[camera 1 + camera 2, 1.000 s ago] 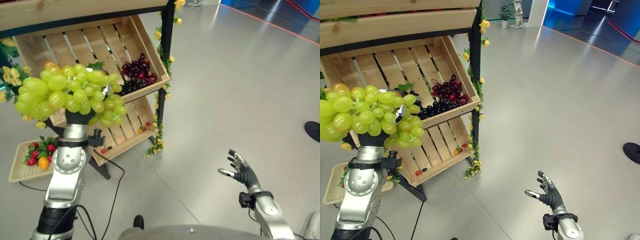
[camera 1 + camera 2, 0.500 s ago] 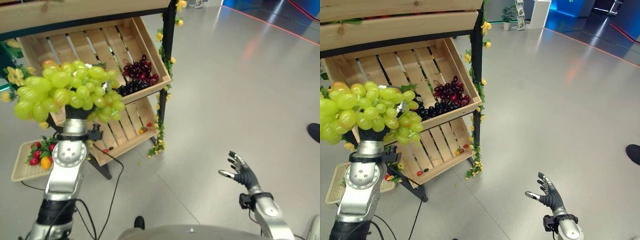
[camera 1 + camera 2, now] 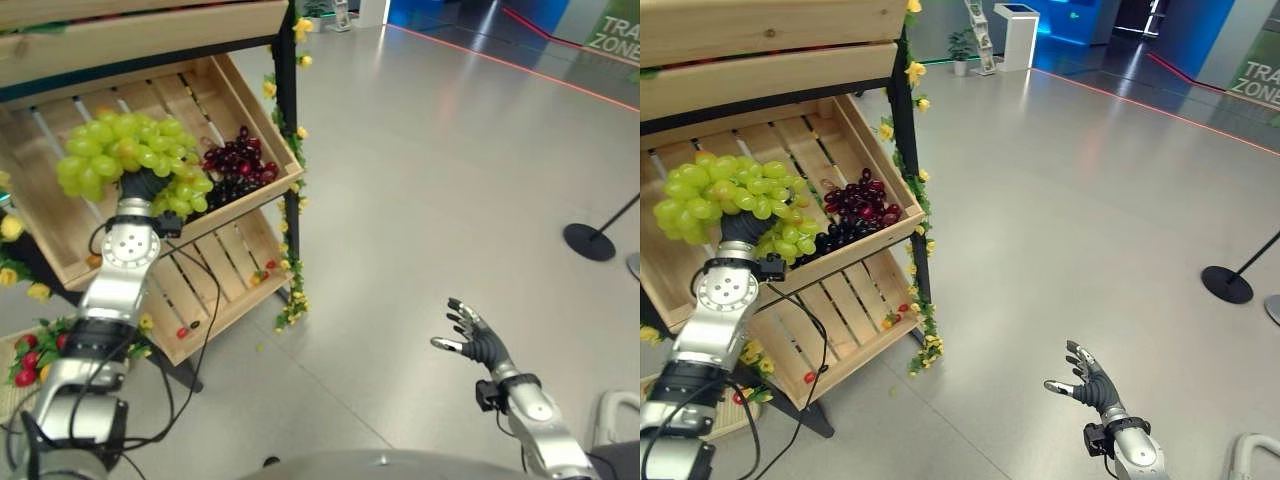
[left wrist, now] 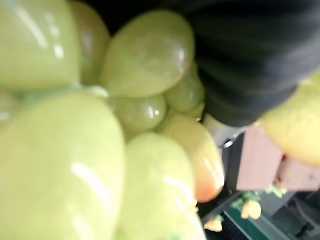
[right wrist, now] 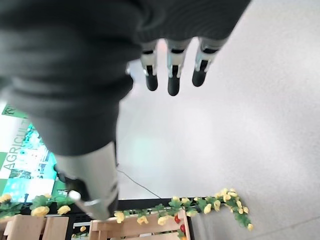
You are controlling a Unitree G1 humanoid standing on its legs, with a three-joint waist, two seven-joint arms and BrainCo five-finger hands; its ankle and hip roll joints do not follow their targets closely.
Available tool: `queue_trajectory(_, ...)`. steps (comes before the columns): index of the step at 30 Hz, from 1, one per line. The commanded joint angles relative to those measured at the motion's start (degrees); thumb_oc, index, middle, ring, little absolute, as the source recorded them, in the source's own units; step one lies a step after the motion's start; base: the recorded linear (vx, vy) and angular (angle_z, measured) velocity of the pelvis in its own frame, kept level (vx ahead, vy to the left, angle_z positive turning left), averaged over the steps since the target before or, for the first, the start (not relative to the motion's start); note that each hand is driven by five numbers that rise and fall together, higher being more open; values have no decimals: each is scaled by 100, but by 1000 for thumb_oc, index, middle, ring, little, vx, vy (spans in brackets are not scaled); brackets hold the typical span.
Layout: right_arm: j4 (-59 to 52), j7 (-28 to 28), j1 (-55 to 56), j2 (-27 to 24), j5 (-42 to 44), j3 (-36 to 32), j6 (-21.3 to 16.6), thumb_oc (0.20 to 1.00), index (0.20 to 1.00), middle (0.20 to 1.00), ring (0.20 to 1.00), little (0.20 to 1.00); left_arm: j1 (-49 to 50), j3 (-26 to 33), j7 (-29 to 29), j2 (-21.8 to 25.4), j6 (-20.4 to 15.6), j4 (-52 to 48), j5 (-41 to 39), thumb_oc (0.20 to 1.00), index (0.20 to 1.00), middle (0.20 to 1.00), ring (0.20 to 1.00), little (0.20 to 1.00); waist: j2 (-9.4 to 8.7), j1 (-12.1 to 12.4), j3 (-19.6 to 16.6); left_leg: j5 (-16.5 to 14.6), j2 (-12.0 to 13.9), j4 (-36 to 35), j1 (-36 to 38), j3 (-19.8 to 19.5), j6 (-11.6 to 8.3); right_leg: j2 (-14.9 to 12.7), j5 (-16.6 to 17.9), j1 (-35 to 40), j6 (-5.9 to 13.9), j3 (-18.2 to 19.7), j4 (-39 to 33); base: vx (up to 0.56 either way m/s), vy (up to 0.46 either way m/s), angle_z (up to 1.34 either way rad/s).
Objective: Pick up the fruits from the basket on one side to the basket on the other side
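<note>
A big bunch of green grapes rides on top of my left hand, whose fingers are curled into it from below. The bunch is over the left part of the tilted middle wooden crate on the stand, and the same green grapes press close against the hand in the left wrist view. Dark red and black grapes lie in that crate's right corner. My right hand floats low at the right over bare floor, its fingers spread, holding nothing.
A lower slatted crate holds a few small red fruits. Red and orange fruits lie on a flat tray on the floor at the lower left. Yellow flower garlands hang on the stand's post. A stanchion base stands far right.
The camera has swung, so the whole scene has shifted. My left arm has stretched forward, taking the green grapes a little further in over the middle crate. The right hand has stayed put.
</note>
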Motion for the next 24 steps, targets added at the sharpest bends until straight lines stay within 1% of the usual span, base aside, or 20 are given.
queue_trajectory(1,-246,16,-320,-351,-95,-33,-130,1000,1000,1000,1000,1000,-1114,4,46,580,-74,542,-304,200,200,200,200,200,149,-56,-120,-703,-71,320,183,58,64,231,-15,68,461,20,559,0,3,-8)
queue_trajectory(2,-246,16,-322,-344,-95,-38,-129,1000,1000,1000,1000,1000,-1139,-14,45,585,-80,561,-308,200,200,200,200,200,143,-48,-114,-703,-70,317,185,61,63,232,-14,68,461,23,559,1,2,-9)
queue_trajectory(3,-267,40,-335,-374,-81,-31,-116,1000,1000,1000,1000,1000,-1369,-139,10,779,-12,897,-295,200,200,200,200,200,141,-78,-124,-706,-48,314,207,104,60,248,1,66,473,47,556,0,7,-10)
queue_trajectory(7,-308,72,-304,-425,-64,3,-130,1000,1000,1000,1000,1000,-1881,-419,-47,1148,97,1674,-240,200,200,200,200,200,161,-126,-150,-701,-18,295,254,174,47,279,-2,59,484,100,537,4,8,-13)
queue_trajectory(8,-324,77,-293,-496,-34,18,-159,1000,1000,1000,1000,1000,-2181,-620,-31,1412,193,2106,-41,200,200,200,200,200,192,-160,-167,-689,-2,280,279,211,35,298,-12,56,490,124,523,4,2,-7)
queue_trajectory(9,-325,77,-295,-485,-33,14,-158,1000,1000,1000,1000,1000,-2218,-649,-34,1417,185,2132,-45,200,200,200,200,200,183,-154,-161,-689,-2,278,281,212,35,299,-12,58,490,125,522,-5,6,-11)
queue_trajectory(10,-347,84,-287,-539,3,33,-193,1000,1000,1000,1000,1000,-2488,-882,-38,1636,301,2596,248,200,200,200,200,200,216,-185,-163,-669,15,252,299,240,25,311,-21,59,487,134,496,-8,2,-15)
queue_trajectory(12,-351,95,-296,-544,25,40,-218,1000,1000,1000,1000,1000,-2708,-1051,-38,1727,322,2833,412,200,200,200,200,200,208,-184,-147,-654,24,233,304,254,17,323,-32,53,487,139,486,-24,-3,-14)
queue_trajectory(13,-420,94,-274,-596,57,29,-262,1000,1000,1000,1000,1000,-2956,-1317,-87,1951,481,3294,940,200,200,200,200,200,241,-215,-144,-619,47,186,309,290,6,338,-42,34,490,135,466,-41,-8,-11)
queue_trajectory(14,-431,98,-271,-618,88,12,-285,1000,1000,1000,1000,1000,-3139,-1504,-124,2048,523,3547,1192,200,200,200,200,200,246,-223,-136,-596,58,153,312,304,-2,344,-53,25,489,128,461,-30,-8,-9)
queue_trajectory(15,-431,98,-273,-605,89,7,-286,1000,1000,1000,1000,1000,-3189,-1546,-128,2046,513,3576,1192,200,200,200,200,200,234,-218,-132,-593,58,148,313,302,-2,344,-54,24,488,126,462,-23,-13,-11)
queue_trajectory(16,-489,100,-217,-681,117,-37,-353,1000,1000,1000,1000,1000,-3512,-1949,-211,2266,648,3913,1878,200,200,200,200,200,263,-241,-127,-557,71,100,316,307,-14,355,-61,17,489,104,453,-12,-12,-8)
queue_trajectory(17,-490,100,-216,-660,117,-46,-354,1000,1000,1000,1000,1000,-3578,-2008,-214,2261,641,3942,1880,200,200,200,200,200,244,-234,-122,-554,70,96,317,303,-14,355,-62,18,488,99,453,0,0,0)
queue_trajectory(18,-544,139,-136,-710,162,-94,-421,1000,1000,1000,1000,1000,-3876,-2494,-329,2516,755,4176,2735,200,200,200,200,200,261,-249,-114,-538,70,81,322,290,-15,355,-55,16,493,78,449,0,0,0)
queue_trajectory(19,-585,159,-101,-712,190,-124,-447,1000,1000,1000,1000,1000,-4027,-2763,-383,2613,821,4227,3136,200,200,200,200,200,255,-248,-103,-536,69,77,321,277,-15,353,-51,19,496,70,441,0,0,0)
queue_trajectory(20,-588,160,-99,-687,190,-131,-446,1000,1000,1000,1000,1000,-4093,-2824,-388,2607,819,4247,3139,200,200,200,200,200,231,-241,-97,-536,68,78,322,274,-15,352,-52,23,496,66,439,0,0,0)
queue_trajectory(21,-614,176,-49,-734,198,-133,-488,1000,1000,1000,1000,1000,-4189,-3148,-419,2720,880,4238,3738,200,200,200,200,200,243,-244,-82,-558,65,84,345,270,-13,346,-75,49,504,51,439,0,0,0)
queue_trajectory(22,-670,199,-15,-774,235,-123,-569,1000,1000,1000,1000,1000,-4295,-3617,-455,2814,896,4178,4516,200,200,200,200,200,234,-221,-71,-539,74,72,324,277,-9,351,-71,33,506,45,412,0,0,0)
queue_trajectory(23,-690,196,11,-816,262,-128,-583,1000,1000,1000,1000,1000,-4272,-3747,-557,2874,919,4171,4809,200,200,200,200,200,244,-217,-68,-543,73,72,324,282,-8,351,-74,26,512,58,408,0,0,0)
queue_trajectory(24,-691,196,13,-811,263,-129,-583,1000,1000,1000,1000,1000,-4285,-3760,-562,2873,919,4172,4814,200,200,200,200,200,239,-214,-69,-544,73,73,324,283,-8,351,-75,26,512,59,409,0,0,0)
